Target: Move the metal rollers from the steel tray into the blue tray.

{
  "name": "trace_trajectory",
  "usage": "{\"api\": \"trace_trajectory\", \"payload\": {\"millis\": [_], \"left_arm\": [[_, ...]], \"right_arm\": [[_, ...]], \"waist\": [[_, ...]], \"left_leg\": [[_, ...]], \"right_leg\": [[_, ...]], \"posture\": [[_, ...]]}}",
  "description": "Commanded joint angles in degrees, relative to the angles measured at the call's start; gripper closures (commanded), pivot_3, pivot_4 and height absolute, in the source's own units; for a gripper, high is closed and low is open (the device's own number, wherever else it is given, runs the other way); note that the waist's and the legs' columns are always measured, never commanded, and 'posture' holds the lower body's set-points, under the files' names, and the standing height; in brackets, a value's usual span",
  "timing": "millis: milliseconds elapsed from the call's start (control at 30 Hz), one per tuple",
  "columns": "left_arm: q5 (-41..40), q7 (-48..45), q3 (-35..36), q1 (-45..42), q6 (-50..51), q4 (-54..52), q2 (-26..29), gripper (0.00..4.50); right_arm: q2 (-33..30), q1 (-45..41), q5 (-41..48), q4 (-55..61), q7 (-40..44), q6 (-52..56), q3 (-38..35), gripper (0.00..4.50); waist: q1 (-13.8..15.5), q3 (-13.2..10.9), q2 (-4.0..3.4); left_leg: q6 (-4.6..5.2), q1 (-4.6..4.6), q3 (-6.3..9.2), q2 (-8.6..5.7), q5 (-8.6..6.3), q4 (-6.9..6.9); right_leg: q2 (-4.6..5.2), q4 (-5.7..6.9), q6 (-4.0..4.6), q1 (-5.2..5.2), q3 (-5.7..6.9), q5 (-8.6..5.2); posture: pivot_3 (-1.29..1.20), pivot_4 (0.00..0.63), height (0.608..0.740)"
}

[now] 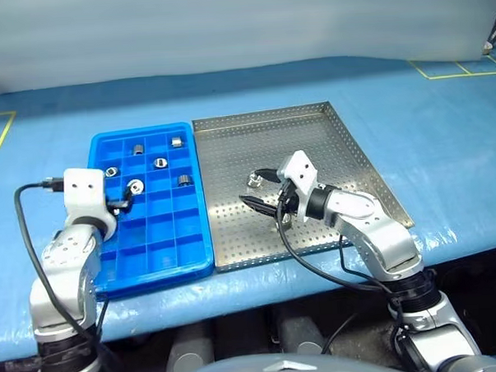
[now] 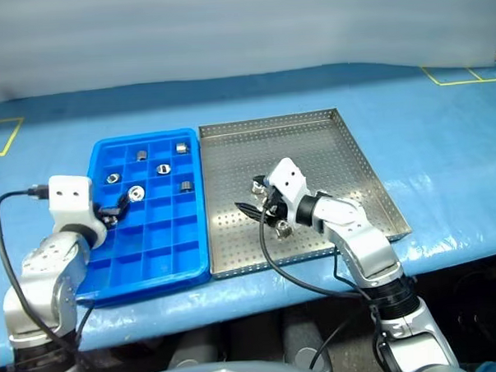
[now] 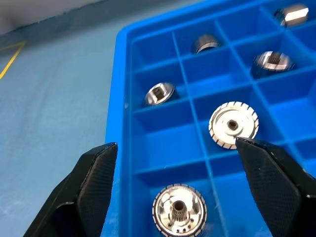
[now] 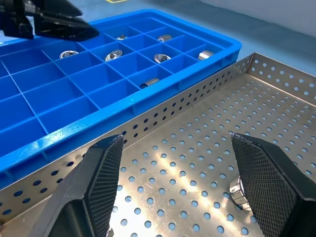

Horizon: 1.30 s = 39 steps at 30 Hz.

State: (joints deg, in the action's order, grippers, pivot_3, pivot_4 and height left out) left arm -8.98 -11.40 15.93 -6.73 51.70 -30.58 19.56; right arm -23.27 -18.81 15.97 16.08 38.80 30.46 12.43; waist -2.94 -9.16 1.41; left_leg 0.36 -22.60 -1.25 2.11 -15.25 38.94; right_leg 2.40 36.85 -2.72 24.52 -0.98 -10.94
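Blue tray [image 1: 153, 264] and steel tray [image 1: 345, 157] sit side by side on the blue-covered counter [image 1: 443, 120], long edges touching or nearly so; blue tray on robot's left.

Metal rollers [image 1: 160, 163]: seven visible in blue tray, each in its own compartment, all but one in the far half. Near half of the grid holds one. In left wrist view two rollers lie flat, hole up, w/ ribbed rims [image 3: 233, 125]; others stand on edge or tilted.

Steel tray: two rollers remain on the perforated floor, left-centre, just beside the right gripper. In right wrist view a roller [image 4: 238, 191] lies on the floor, close against the inner face of one finger; contact can't be confirmed.

Left gripper [image 1: 125, 198]: over the blue tray's left columns, jaws spread apart, nothing between them. A flat roller [image 3: 178, 211] lies in the compartment directly below the gap.

Right gripper [image 1: 262, 189]: low over steel tray, pointing toward the blue tray, jaws spread wide, nothing grasped. Fingers [image 4: 101, 180] straddle bare perforated floor.
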Motion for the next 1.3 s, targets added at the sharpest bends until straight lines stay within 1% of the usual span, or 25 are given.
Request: {"api": "trace_trajectory", "payload": {"millis": [33, 133, 200, 300, 500, 567, 733, 1000, 1300], "left_arm": [[-4.90, -7.29, -5.37, -3.08, -3.24, -0.82, 0.84, 0.54], [-5.31, -11.48, -11.53, -6.84, -4.86, 3.40, 1.98, 0.54], [-3.79, -11.66, -14.71, -10.32, -6.45, 8.65, 1.49, 0.54], [-1.69, -12.17, -18.63, -16.11, -9.55, 18.55, 0.38, 0.54], [0.02, -16.03, -24.08, -22.91, -14.06, 31.57, -1.00, 0.54], [0.35, -16.91, -24.95, -25.07, -15.27, 36.19, -2.01, 0.54], [2.36, -16.90, -25.57, -27.51, -18.43, 43.77, -2.75, 0.54], [2.27, -18.94, -25.24, -27.95, -20.23, 48.09, -3.76, 0.54], [4.53, -17.95, -26.30, -28.83, -21.71, 53.33, -4.85, 0.54]], "right_arm": [[-2.93, 0.65, -0.36, 2.51, 0.47, 0.13, -2.27, 0.81], [-7.15, 1.94, -1.85, 4.00, 0.76, 1.02, -2.51, 0.81], [-9.12, 2.86, -2.61, 4.76, 0.74, 1.49, -2.39, 0.81], [-9.55, 4.17, -2.23, 6.34, 0.09, 2.14, -2.97, 0.81], [-8.18, 6.53, -2.29, 8.76, -2.01, 2.82, -2.82, 0.81], [-7.90, 7.28, -2.66, 9.15, -2.62, 2.93, -2.54, 0.81], [-7.86, 8.39, -2.84, 9.99, -3.42, 3.12, -2.58, 0.81], [-8.12, 8.82, -3.70, 9.78, -3.48, 3.27, -2.27, 0.81], [-7.85, 8.65, -4.43, 9.52, -3.47, 3.05, -1.56, 0.81]], "waist": [[-0.06, 0.00, 0.00], [-0.14, 0.00, 0.00], [-0.49, 0.00, -0.01], [-1.27, 0.00, -0.01], [-3.11, 0.00, -0.01], [-3.51, 0.00, -0.01], [-4.90, 0.00, -0.02], [-7.44, 0.00, -0.02], [-7.91, 0.00, -0.02]], "left_leg": [[0.01, 0.00, -0.02, -0.04, 0.00, 0.01], [0.04, -0.01, -0.04, -0.06, -0.02, 0.03], [0.05, 0.00, -0.05, -0.05, -0.03, 0.03], [0.05, 0.01, -0.03, -0.04, -0.02, 0.07], [0.09, -0.03, -0.05, -0.02, -0.05, 0.06], [0.11, -0.06, -0.05, -0.03, -0.06, 0.06], [0.12, -0.06, -0.06, -0.05, -0.06, 0.10], [0.12, -0.04, -0.03, -0.04, -0.06, 0.09], [0.12, -0.01, -0.02, -0.05, -0.06, 0.10]], "right_leg": [[0.03, 0.00, 0.01, 0.00, -0.02, 0.00], [0.02, -0.02, 0.01, -0.01, -0.03, -0.01], [0.02, -0.02, 0.01, -0.01, -0.04, -0.02], [-0.03, 0.01, -0.12, -0.01, -0.04, -0.10], [-0.06, -0.02, -0.34, 0.04, -0.12, -0.03], [-0.05, -0.03, -0.51, 0.04, -0.11, 0.06], [-0.02, -0.05, -0.55, 0.01, -0.12, 0.05], [-0.03, -0.01, -0.59, 0.03, -0.14, 0.06], [-0.02, -0.02, -0.64, 0.00, -0.17, 0.08]], "posture": [[-0.10, 0.150, 0.740], [-0.13, 0.150, 0.740], [-0.15, 0.150, 0.740], [-0.19, 0.150, 0.740], [-0.24, 0.150, 0.740], [-0.26, 0.150, 0.740], [-0.28, 0.150, 0.740], [-0.28, 0.150, 0.740], [-0.28, 0.150, 0.740]]}}
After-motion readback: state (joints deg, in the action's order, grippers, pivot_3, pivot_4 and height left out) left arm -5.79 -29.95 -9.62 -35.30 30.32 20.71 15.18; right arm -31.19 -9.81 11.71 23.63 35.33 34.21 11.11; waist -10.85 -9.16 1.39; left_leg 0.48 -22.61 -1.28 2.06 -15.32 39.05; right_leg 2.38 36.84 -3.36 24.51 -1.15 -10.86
